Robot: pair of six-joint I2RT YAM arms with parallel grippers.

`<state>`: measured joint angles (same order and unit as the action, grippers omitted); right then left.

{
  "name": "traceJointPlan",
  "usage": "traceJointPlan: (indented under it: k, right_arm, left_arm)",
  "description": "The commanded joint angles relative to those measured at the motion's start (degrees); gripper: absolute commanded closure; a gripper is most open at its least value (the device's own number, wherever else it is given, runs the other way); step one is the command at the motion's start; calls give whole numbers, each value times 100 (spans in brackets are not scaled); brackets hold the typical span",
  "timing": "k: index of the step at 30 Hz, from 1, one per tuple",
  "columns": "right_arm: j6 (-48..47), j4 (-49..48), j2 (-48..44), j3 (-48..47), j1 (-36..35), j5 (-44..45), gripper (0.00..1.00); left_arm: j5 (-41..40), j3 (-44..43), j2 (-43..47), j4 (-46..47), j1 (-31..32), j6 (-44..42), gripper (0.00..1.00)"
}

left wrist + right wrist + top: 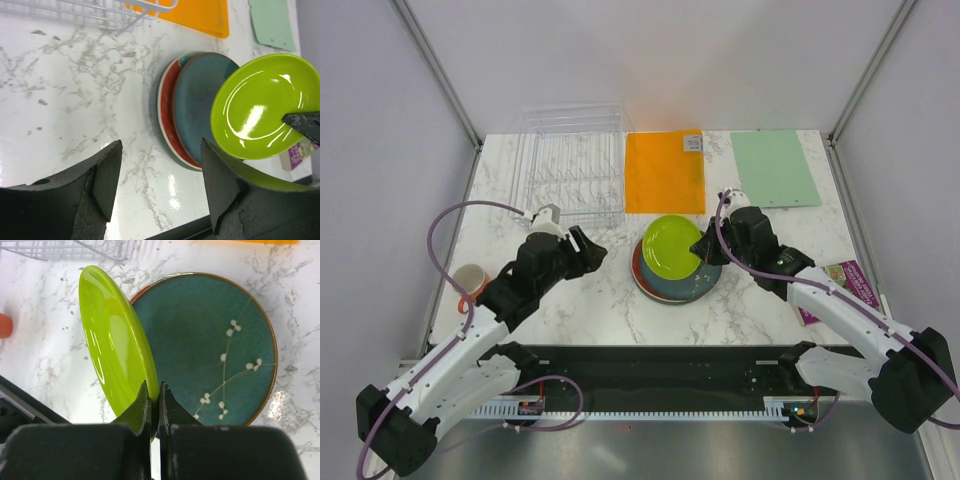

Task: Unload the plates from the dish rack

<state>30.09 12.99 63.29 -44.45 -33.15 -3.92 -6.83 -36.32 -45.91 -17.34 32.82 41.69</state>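
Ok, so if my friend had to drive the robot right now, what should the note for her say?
Left gripper: open, holding nothing, over bare table near the dish rack.
Right gripper: shut on the rim of the lime-green plate, which is tilted above the stack.
Stack on the table: teal plate on top, red plate under it, grey-green plate at the bottom.
Done: no plates show in the rack.
Left: probably lower the lime-green plate flat onto the stack and let go.

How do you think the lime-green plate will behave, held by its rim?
Probably slippery: the lime-green plate shows glossy glare. Likely stiff, holding its shape in the rim pinch of the right gripper. It may chip against the teal plate.
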Motion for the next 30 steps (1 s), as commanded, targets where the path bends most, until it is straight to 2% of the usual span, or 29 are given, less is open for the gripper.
traceJointPlan:
  k: [1,13,14,15,17,18,19,22,23,25,26,29,30]
  right_arm:
    - [-82,63,192,-56,71,514,100]
    - [-73,-86,1044,24,265,410,100]
    - [-30,-78,1080,15,274,262,89]
    - [-20,-52,1107,6,274,208,81]
    - [-12,-51,1168,24,274,173,75]
    - [6,-43,1177,41,282,181,66]
    - [6,-34,1177,50,274,190,53]
    - [24,36,1134,59,274,225,46]
    - [15,97,1116,59,274,251,34]
    - [15,177,1028,41,274,304,31]
    - [-3,255,993,41,282,331,22]
    - [-55,553,809,-3,274,627,2]
    - [-90,625,686,-37,274,708,2]
  left_arm:
    - [-855,247,406,-489,14,-416,29]
    - [-1110,459,662,-630,5,-495,28]
    - [-1110,459,671,-639,14,-495,28]
    - [-1119,450,671,-639,5,-504,28]
    - [-1127,459,671,-665,5,-513,28]
    - [-1145,459,671,-665,14,-513,28]
    - [-1162,459,680,-674,5,-513,28]
    - [-1180,459,671,-683,5,-539,28]
    - [-1180,459,662,-683,5,-548,28]
    - [-1215,459,654,-683,5,-566,28]
    - [-1224,459,636,-683,5,-574,28]
    - [-1259,450,627,-709,5,-592,28]
    - [-1277,450,618,-700,5,-609,27]
